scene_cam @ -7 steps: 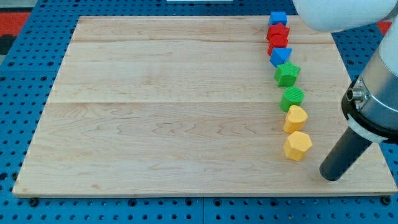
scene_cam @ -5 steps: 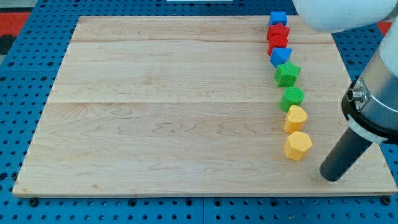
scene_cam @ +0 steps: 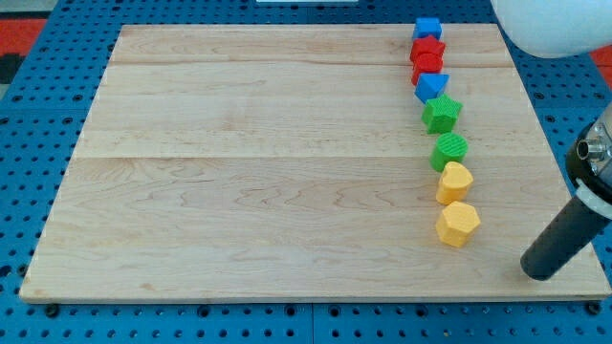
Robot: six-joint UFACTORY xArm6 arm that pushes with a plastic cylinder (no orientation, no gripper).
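My tip [scene_cam: 537, 271] rests on the wooden board [scene_cam: 268, 162] near its bottom right corner. It touches no block. Nearest is the yellow hexagon block [scene_cam: 458, 224], a short way to the tip's left. Above that sits a yellow heart-like block [scene_cam: 454, 182], then a green cylinder [scene_cam: 449, 151] and a green star [scene_cam: 441, 114]. Further up the column come a blue triangular block [scene_cam: 430, 87], two red blocks [scene_cam: 427, 64] [scene_cam: 427, 48] and a blue cube [scene_cam: 427, 28] at the board's top edge. All stand in one nearly straight line down the view's right side.
The board lies on a blue pegboard table [scene_cam: 29, 143]. The arm's white body [scene_cam: 555, 24] fills the top right corner, and its grey collar [scene_cam: 598, 162] hangs at the right edge over the rod.
My tip has slid to the view's right, away from the yellow hexagon block. The arm's body moved right with it. No block has shifted.
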